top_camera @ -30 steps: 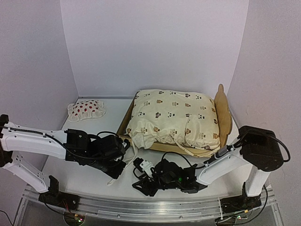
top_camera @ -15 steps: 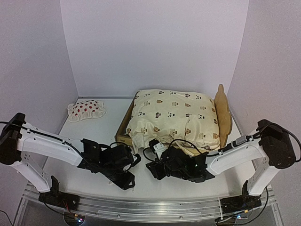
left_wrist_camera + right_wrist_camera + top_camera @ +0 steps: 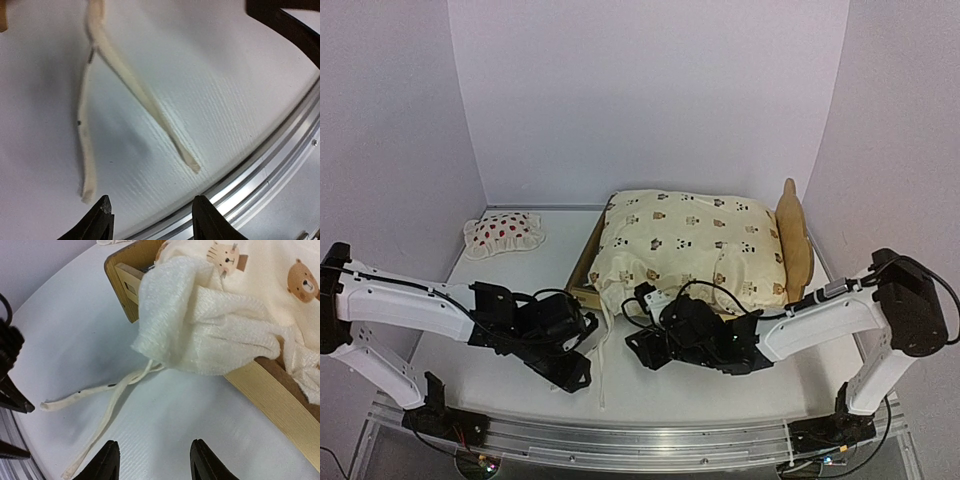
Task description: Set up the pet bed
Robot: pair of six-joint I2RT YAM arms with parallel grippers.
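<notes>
While the strawberry pillow (image 3: 503, 233) waits at ten o'clock on the table (image 3: 540, 265), the left gripper (image 3: 152, 202) hangs low at seven o'clock. Its fingers are spread and empty, and two loose ties (image 3: 140, 95) lie just ahead of them. Closing there could snag a tie and drag the cover (image 3: 690, 245) askew, or scrape the metal rail (image 3: 270, 160) close by. The right gripper (image 3: 152, 460), at six o'clock, is likewise parted and empty beside the cover's bunched corner. A push from there could shove the pet bed (image 3: 582, 275), which sits at two o'clock under the cover, or untuck the corner draped over its near rail.
</notes>
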